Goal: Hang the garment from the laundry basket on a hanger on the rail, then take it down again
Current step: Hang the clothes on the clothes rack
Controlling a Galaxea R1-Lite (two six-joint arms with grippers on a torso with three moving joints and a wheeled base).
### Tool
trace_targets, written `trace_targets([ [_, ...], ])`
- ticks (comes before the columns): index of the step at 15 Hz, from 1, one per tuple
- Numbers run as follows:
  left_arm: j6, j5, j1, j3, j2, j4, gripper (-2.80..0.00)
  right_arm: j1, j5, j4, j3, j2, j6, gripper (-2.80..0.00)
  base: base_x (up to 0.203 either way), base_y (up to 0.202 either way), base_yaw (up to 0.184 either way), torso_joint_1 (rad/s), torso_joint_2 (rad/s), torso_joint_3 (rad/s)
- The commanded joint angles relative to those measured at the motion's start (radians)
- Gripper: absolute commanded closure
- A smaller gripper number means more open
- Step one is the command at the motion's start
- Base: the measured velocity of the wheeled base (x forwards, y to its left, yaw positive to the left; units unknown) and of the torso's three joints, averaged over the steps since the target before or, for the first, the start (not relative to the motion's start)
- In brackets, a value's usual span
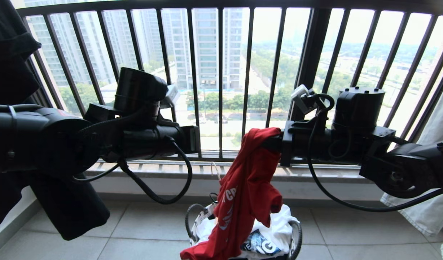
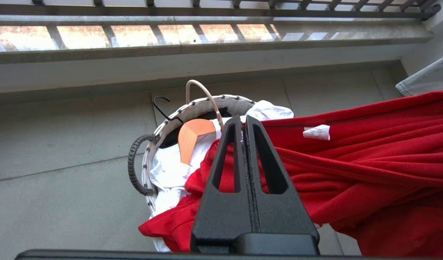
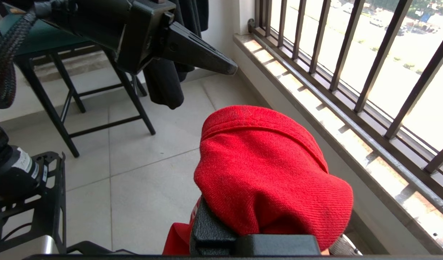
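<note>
My right fingers clamp the red shirt, lifting it mostly out of the basket; left fingers closed, empty, beside its fold to regrip.

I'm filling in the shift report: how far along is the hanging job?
Early. Done: the red T-shirt is lifted mostly out of the laundry basket, its lower end trailing there. In hand: the right gripper holds it up; the left gripper is shut, empty, beside the fabric. Left: putting it on a hanger, hanging it, taking it down.
</note>
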Motion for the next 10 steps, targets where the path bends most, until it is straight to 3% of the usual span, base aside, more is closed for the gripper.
trace_targets([
  [1,-0.051,-0.061,0.063,0.003,0.169,-0.069,0.00,-0.001,0.004,-0.004,0.002,-0.004,0.001,0.00,0.000,0.000,0.000,0.000,0.00,0.000],
  [2,-0.077,-0.103,0.086,0.000,0.214,-0.103,0.00,-0.001,0.004,-0.004,0.002,-0.003,0.001,0.00,0.000,0.000,0.000,0.000,0.00,0.000],
  [3,-0.102,-0.129,0.102,-0.008,0.250,-0.123,-2.80,-0.001,0.004,-0.003,0.002,-0.002,0.001,0.00,0.000,0.000,0.000,0.000,0.00,0.000],
  [7,-0.171,-0.221,0.126,-0.012,0.298,-0.135,-2.80,-0.001,0.004,-0.003,0.000,-0.001,0.001,0.00,0.000,0.000,0.000,0.000,0.00,0.000],
  [10,-0.184,-0.254,0.127,-0.057,0.358,-0.143,-2.80,-0.001,0.004,-0.004,0.002,-0.002,0.003,0.00,0.000,0.000,0.000,0.000,0.00,0.000],
])
